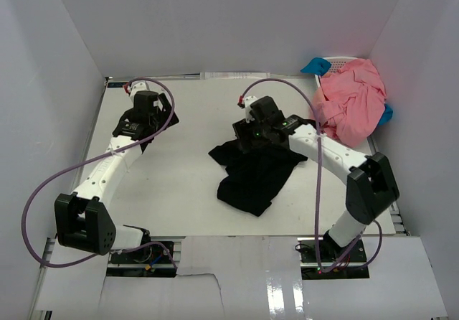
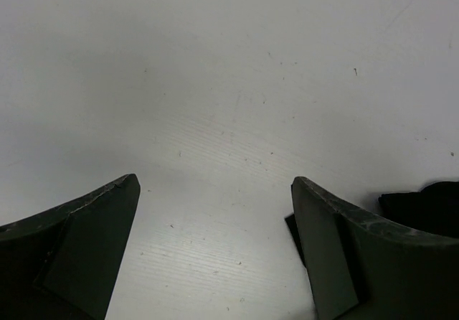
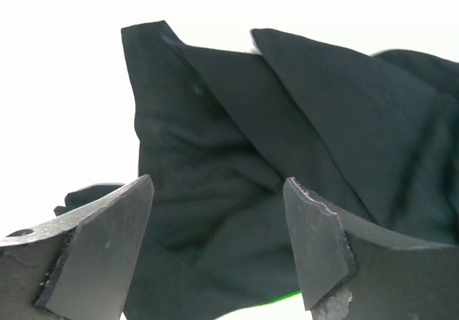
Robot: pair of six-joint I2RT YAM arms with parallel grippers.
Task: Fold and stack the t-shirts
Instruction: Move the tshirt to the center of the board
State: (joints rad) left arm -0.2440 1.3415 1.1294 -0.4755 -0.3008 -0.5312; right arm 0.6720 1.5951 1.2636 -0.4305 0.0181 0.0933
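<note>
Centrally, the black t-shirt lies crumpled on the white table. At the shirt's far edge hovers the right gripper, jaws spread, with dark cloth visible beyond them and none pinched. Well to the shirt's far right, the salmon-pink t-shirts heap over a white basket. Well to its left, the left gripper hangs over bare table, jaws spread wide and empty.

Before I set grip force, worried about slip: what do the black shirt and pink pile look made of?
Black t-shirt: soft matte knit, probably cotton; it drapes in loose creases. Pink t-shirts: similar matte cloth, crumpled in a heap.
</note>
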